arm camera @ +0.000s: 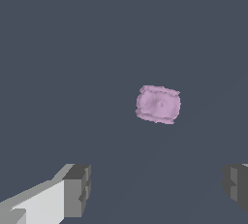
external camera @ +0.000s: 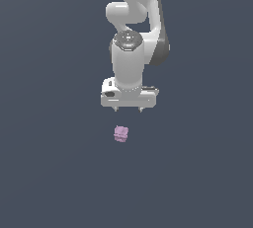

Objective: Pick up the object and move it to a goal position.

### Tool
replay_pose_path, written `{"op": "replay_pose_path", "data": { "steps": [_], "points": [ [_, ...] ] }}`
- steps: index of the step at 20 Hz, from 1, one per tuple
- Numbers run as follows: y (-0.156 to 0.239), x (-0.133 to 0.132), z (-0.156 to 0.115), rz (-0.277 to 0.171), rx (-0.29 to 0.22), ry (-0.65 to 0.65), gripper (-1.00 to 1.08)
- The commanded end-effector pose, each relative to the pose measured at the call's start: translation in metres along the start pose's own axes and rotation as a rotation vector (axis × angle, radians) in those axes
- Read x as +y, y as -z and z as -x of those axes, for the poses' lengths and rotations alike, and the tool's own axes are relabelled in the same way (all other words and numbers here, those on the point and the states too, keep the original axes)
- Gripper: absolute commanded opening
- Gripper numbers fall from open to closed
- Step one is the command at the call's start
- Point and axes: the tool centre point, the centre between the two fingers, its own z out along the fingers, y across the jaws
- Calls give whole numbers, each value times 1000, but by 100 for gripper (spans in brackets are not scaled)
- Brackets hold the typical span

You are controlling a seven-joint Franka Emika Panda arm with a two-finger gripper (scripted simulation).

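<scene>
Block first: the pale pink-purple object (external camera: 120,133) sits alone on the dark grey floor (external camera: 49,182), nearest to me, its ridged sides showing in the wrist view (arm camera: 158,104). Just behind it and higher hangs the white gripper (external camera: 128,109), fingers (arm camera: 77,189) spread wide and holding nothing, clear of the block. Farther back, the arm (external camera: 129,49) rises out of sight.

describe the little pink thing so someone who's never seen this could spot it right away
Start at the white robot arm hanging down the middle of the exterior view and follow it to its tool, whose fingers stand apart. Just beyond the fingertips, untouched on the plain dark grey ground, sits the block. It is the only coloured thing: small, pale pink-purple, lumpy and roughly cube-shaped, much narrower than the tool.
</scene>
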Motion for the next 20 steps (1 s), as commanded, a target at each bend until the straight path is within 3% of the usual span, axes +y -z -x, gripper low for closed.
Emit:
{"op": "replay_pose_path", "data": {
  "steps": [1,11,20],
  "points": [
    [0,0,0,0,0,0,100],
    [11,-25,-3,-15,16,70,100],
    [-1,-17,-9,-13,12,33,100]
  ]
}}
